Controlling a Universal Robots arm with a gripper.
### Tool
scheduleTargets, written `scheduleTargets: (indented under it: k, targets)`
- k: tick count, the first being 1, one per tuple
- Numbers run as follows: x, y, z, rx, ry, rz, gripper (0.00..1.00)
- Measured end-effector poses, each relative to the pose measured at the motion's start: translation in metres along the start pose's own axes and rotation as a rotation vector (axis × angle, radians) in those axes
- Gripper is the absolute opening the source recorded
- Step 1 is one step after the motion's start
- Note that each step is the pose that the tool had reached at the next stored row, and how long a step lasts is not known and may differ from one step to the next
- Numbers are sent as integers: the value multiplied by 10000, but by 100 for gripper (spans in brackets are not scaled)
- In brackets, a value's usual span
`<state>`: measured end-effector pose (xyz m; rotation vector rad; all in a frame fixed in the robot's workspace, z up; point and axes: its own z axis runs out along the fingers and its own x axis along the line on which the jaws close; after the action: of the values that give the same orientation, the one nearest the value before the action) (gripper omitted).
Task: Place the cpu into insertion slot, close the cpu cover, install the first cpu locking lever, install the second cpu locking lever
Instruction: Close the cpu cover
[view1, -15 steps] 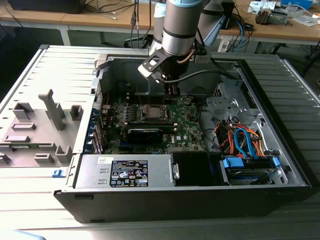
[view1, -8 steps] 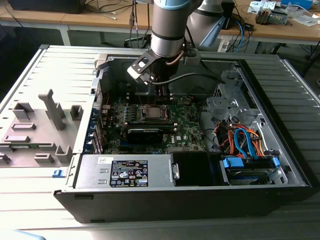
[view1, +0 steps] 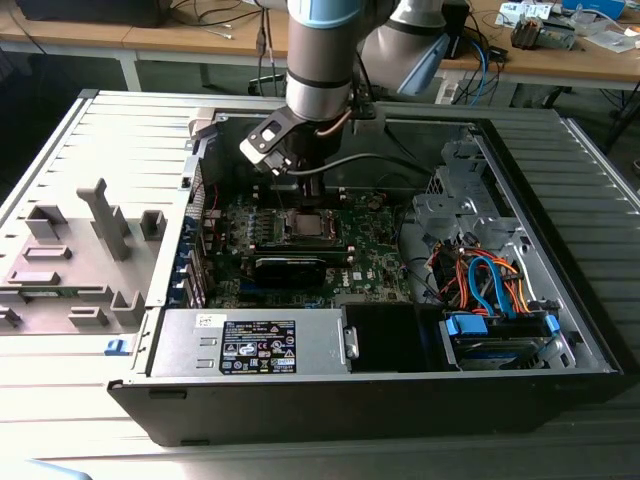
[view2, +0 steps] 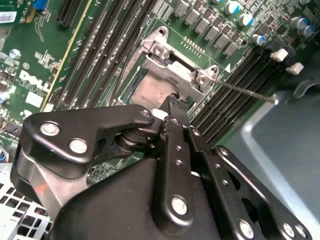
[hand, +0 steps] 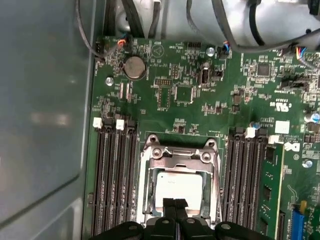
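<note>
The cpu, a silver-grey square, lies flat in the insertion slot on the green board. The cpu cover, a silver frame with two screws along its hinge edge, lies down around the chip, whose top shows through the window. My gripper is shut, its black tips side by side over the chip's edge. In the second wrist view the gripper stands over the cpu beside the cover, and a thin locking lever sticks out from the socket corner. In the exterior view the gripper hangs just above the socket.
Black memory slots flank the socket. A long black block lies just in front of it. The power supply, a cable bundle and the case wall hem in the board. A grey fixture stands outside on the exterior view's left.
</note>
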<state>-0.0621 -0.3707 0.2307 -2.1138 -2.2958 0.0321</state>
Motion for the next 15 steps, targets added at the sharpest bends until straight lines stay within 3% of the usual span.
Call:
scheduleTargets:
  k: [6, 10, 15]
  targets:
    - [4, -40, 83, -1, 1, 0, 11]
    - [10, -117, 178, -1, 1, 0, 11]
    - [11, -130, 239, -1, 0, 0, 11]
